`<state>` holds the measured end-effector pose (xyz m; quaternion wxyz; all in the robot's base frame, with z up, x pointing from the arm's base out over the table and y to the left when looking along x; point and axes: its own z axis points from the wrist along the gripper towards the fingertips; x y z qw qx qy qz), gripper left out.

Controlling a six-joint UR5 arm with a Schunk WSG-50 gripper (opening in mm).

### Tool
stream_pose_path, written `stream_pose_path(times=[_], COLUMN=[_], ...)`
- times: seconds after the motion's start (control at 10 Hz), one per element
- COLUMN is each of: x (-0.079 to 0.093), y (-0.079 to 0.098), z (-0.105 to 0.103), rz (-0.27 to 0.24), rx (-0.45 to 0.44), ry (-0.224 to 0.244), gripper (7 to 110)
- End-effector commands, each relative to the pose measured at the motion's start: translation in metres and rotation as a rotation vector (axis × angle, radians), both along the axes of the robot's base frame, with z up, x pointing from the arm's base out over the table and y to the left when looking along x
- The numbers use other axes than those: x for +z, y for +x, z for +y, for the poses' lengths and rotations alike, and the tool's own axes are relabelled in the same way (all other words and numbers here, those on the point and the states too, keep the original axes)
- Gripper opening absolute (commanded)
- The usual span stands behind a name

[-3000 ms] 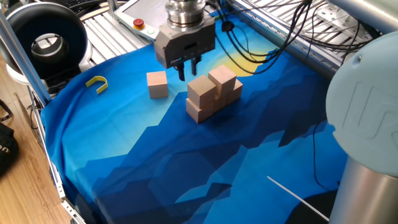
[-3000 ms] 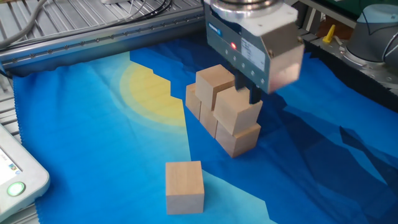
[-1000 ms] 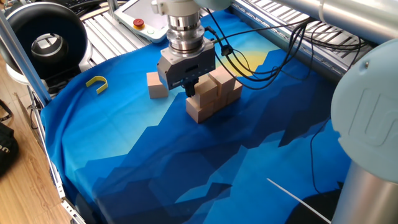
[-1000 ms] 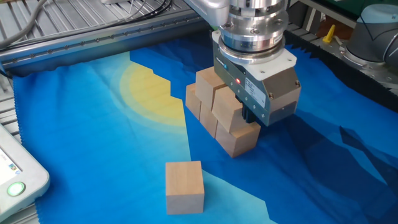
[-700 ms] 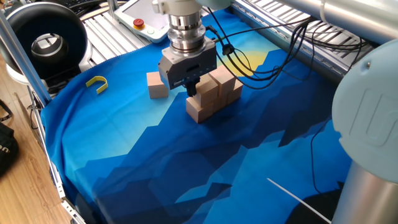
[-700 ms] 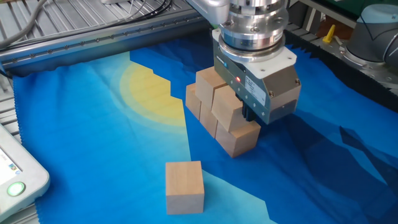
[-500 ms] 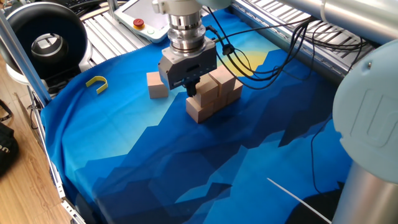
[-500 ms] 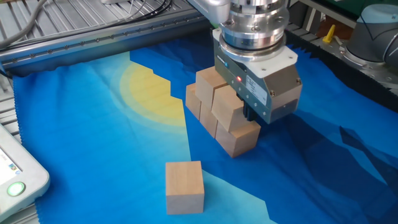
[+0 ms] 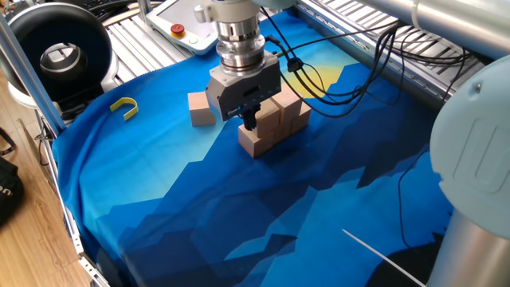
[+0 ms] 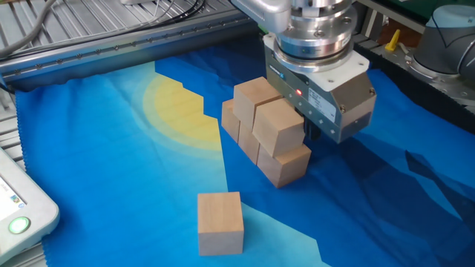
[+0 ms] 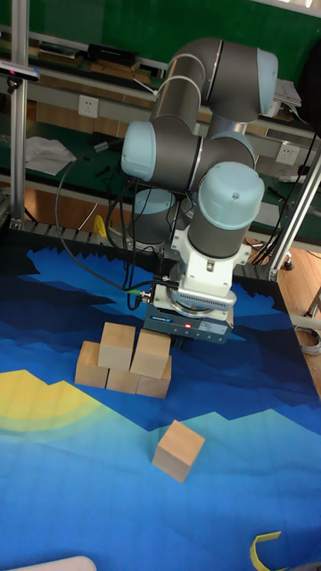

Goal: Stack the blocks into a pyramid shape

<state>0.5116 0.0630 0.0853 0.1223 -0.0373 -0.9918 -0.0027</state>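
The gripper (image 10: pixel 315 136) hung low at the right side of the stacked blocks (image 10: pixel 266 140), near the middle of the other fixed view, its body beside the upper block at that end. Its fingers were mostly hidden behind the body and the stack, so whether they stood apart or together could not be told. Five blocks sat bunched in two layers on the blue cloth (image 10: pixel 119 185), three below and two above. A sixth, lone block (image 10: pixel 220 222) lay well apart toward the lower middle of that view. In one fixed view a small yellow hook (image 9: pixel 124 107) lay at the upper left
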Motion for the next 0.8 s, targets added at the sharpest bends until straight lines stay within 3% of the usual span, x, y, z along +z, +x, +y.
stream_pose_path(times=[0.0,0.7], x=[0.0004,-0.0003], y=[-0.0064,-0.0047], z=[-0.0021,-0.0047], rz=[0.017,0.01], rx=[0.011,-0.016], ry=[-0.002,-0.019], gripper=[7,7])
